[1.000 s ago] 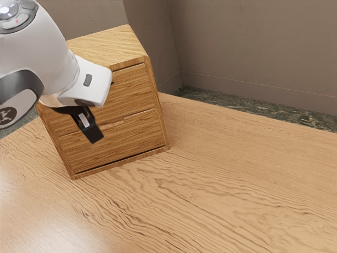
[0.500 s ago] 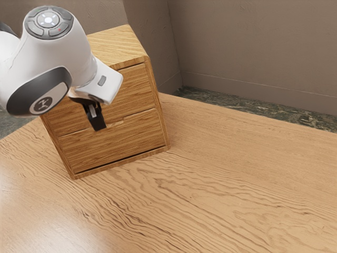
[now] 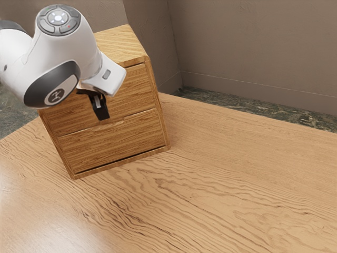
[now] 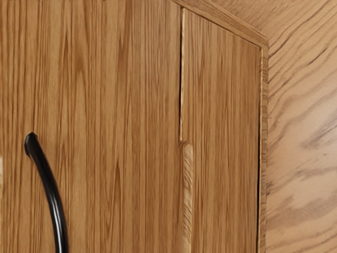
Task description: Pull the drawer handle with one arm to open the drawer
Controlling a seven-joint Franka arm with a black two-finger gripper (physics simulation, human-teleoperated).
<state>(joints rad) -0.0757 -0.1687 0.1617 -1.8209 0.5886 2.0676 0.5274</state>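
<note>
A wooden cabinet (image 3: 126, 50) with two drawer fronts stands at the back of the table, toward the exterior view's left. Both the upper drawer (image 3: 129, 92) and the lower drawer (image 3: 113, 142) sit flush with the frame. My gripper (image 3: 100, 109) hangs open just in front of the upper drawer, its tips pointing down near the seam between the drawers, with nothing between them. In the wrist view a curved black handle (image 4: 48, 192) runs along the upper drawer front (image 4: 116, 105), off to one side of my hand. The arm's white body hides that handle in the exterior view.
The wooden table (image 3: 221, 184) stretches wide toward the exterior view's right and front. Brown walls (image 3: 253, 42) and a strip of dark floor (image 3: 274, 109) lie behind it. A wooden ridge (image 4: 186, 195) marks the lower drawer's top edge.
My hand has risen and moved toward the cabinet, from the seam above the lower drawer up to the upper drawer front. The drawers have not moved.
</note>
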